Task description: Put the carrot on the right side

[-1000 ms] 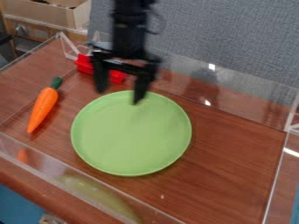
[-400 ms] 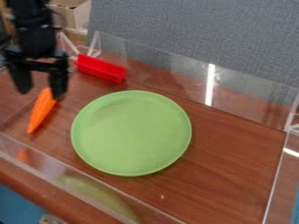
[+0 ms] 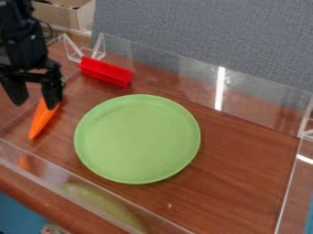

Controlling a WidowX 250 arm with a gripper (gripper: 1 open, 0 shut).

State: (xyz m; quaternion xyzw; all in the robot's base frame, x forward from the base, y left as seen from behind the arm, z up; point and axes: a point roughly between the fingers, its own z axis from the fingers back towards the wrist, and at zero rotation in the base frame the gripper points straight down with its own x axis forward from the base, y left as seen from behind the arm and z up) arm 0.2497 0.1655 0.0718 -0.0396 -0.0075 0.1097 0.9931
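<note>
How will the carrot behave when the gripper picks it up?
The carrot looks smooth and rigid, so it probably will not bend. Its body tapers to a point, so it may turn or slip if gripped near the tip. Being rounded, it could roll a little when pushed.

The black arm reaches down at the left edge, its end effector (image 3: 33,96) pointing downward, fingers apart.

We see a reddish-brown wooden tabletop (image 3: 232,174) with a visible grain, edged by clear upright panels. On it we find a round, flat, light green plate (image 3: 137,139) near the middle. To the plate's left in the view, apart from it, we see a tapered orange toy carrot (image 3: 44,117), its point toward the near edge. Behind the plate lies a red rectangular block (image 3: 106,72), set at a slant.
</note>
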